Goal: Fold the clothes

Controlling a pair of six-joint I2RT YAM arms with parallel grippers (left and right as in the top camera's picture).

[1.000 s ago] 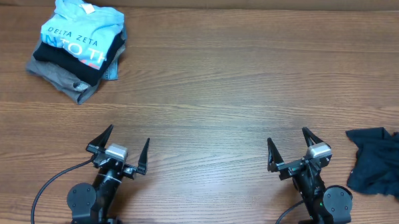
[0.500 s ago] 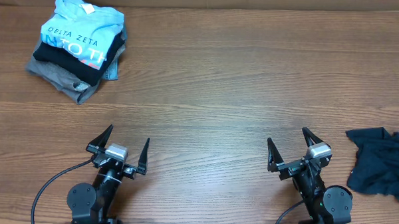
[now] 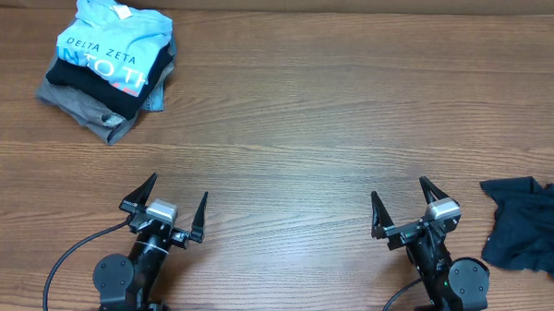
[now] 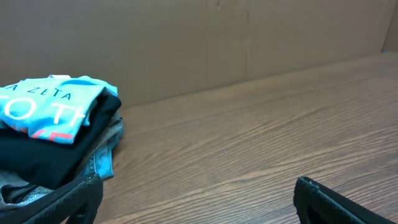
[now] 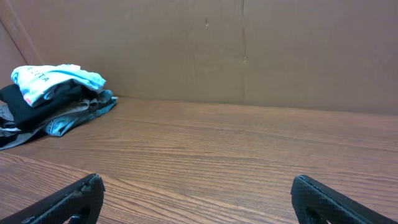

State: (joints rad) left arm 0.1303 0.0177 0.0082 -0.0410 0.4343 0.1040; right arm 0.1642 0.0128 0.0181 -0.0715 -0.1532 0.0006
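The left gripper [image 3: 178, 191] and right gripper [image 3: 399, 189] stand jaws apart and empty, with the sky-blue DELTA ZETA T-shirt [image 3: 110, 43] folded atop a stack [image 3: 85, 103] far ahead-left of them, while a crumpled dark navy garment [image 3: 529, 224] beside the right jaws seemingly awaits folding.

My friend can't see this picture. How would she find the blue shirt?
At the wooden table's far left corner sits a stack of clothes. The sky-blue shirt lies on top, the only one with dark DELTA ZETA lettering; the ones beneath are black and grey.
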